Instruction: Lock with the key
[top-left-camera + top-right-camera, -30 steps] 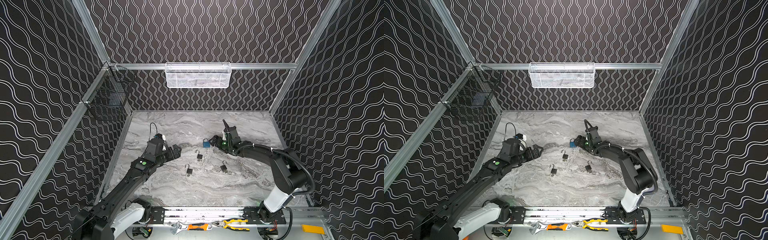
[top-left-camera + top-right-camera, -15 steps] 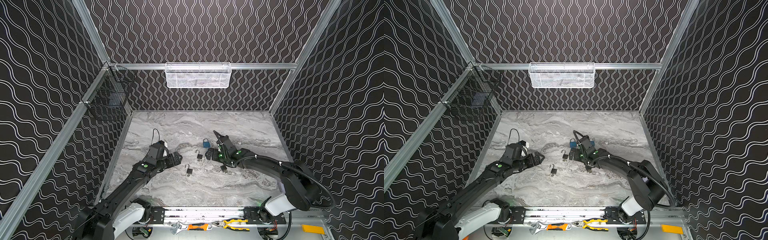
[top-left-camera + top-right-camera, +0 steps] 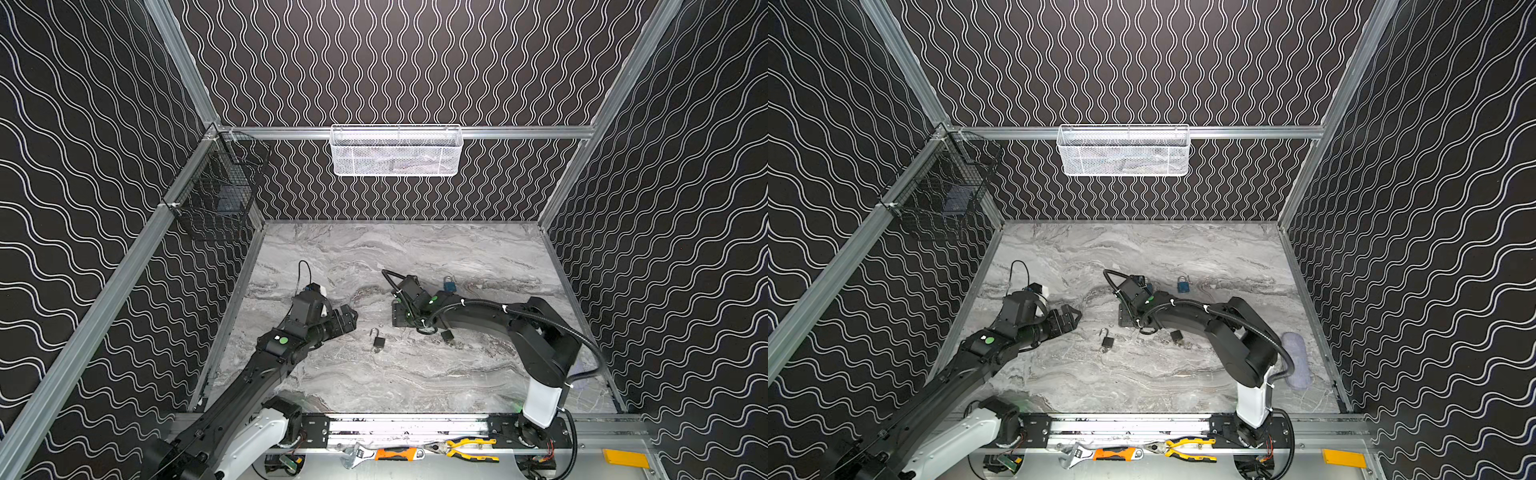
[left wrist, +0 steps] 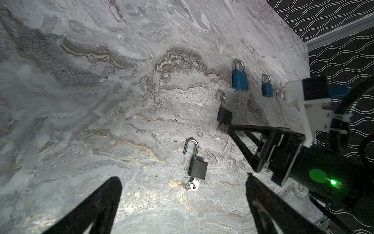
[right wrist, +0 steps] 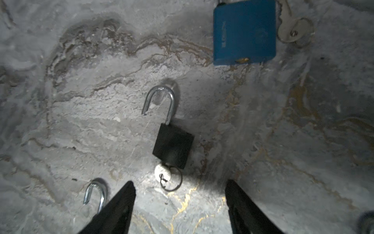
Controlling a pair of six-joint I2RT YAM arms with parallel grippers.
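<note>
1. The right pincer (image 5: 179, 182) is open, with nothing between its fingers. The black padlock (image 5: 173, 145) lies flat on the tabletop (image 5: 81, 131) just ahead of it, its shackle swung open and pointing away.
2. The key (image 5: 163, 173) sits in the padlock's near end with a wire ring on it. It is just ahead of the fingertips and clear of both.
3. In both top views the right wrist hides this padlock.
4. A second black padlock (image 4: 198, 167) lies ahead of the left pincer (image 4: 182, 177), which is spread wide and empty. Its shackle is open, and the second key (image 4: 193, 185) points toward that pincer.
5. In the right wrist view that lock's shackle lies just beside one right finger, which partly hides it.
6. Beyond the black padlock and off to one side lies a blue padlock (image 5: 244, 32) with its shackle closed. A loose silver key (image 5: 293, 30) lies just beside it.
7. A far blue padlock (image 4: 267, 89) lies further out on the same side.
8. A third black padlock (image 3: 446, 335) lies behind the right pincer, beside the forearm.
9. The blue padlock has raised lettering along one edge, too blurred to read.
10. Well beyond both pincers, a white mesh basket (image 3: 397, 151) and a black wire basket (image 3: 216, 199) hang on the walls.
11. Behind both pincers, by the arm bases, lie an orange-handled wrench (image 3: 399, 454) and yellow pliers (image 3: 469, 449).
</note>
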